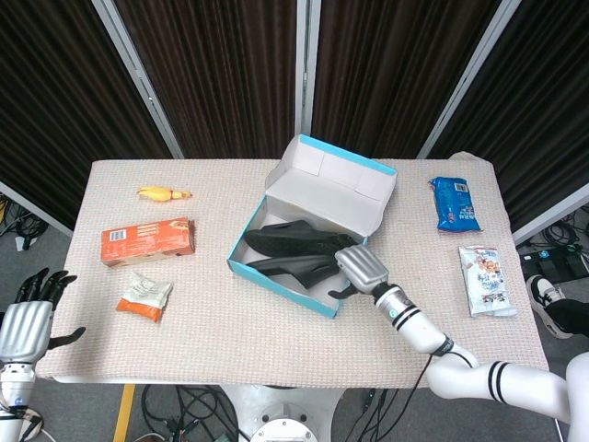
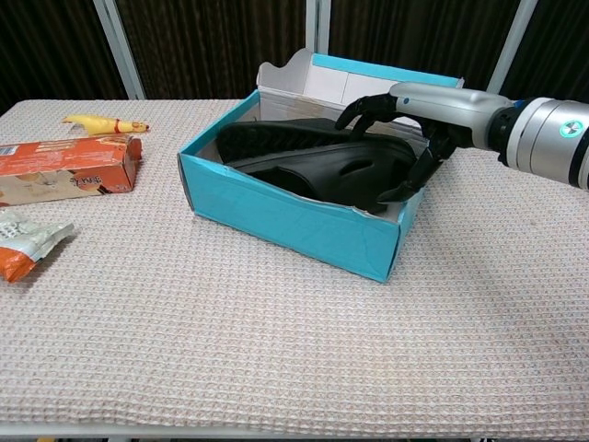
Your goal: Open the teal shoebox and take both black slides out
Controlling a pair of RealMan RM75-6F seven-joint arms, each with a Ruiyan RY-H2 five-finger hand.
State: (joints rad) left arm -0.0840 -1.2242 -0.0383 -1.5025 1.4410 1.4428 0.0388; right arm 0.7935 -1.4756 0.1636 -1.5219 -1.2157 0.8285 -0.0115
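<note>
The teal shoebox (image 1: 276, 277) (image 2: 285, 217) stands at mid-table with its lid (image 1: 334, 179) tipped up at the back. Two black slides (image 1: 293, 254) (image 2: 317, 158) lie inside, one partly over the other. My right hand (image 1: 360, 269) (image 2: 416, 112) reaches into the box's right end. Its fingers (image 2: 361, 105) arch over the nearer slide and its thumb (image 2: 411, 181) presses that slide's end by the box wall. My left hand (image 1: 25, 321) hangs off the table's near left corner, fingers apart and holding nothing.
An orange carton (image 1: 148, 240) (image 2: 64, 166), a yellow toy (image 1: 163, 193) (image 2: 101, 122) and a snack packet (image 1: 144, 296) (image 2: 23, 239) lie on the left. A blue packet (image 1: 455, 203) and a white packet (image 1: 486, 279) lie at the right edge.
</note>
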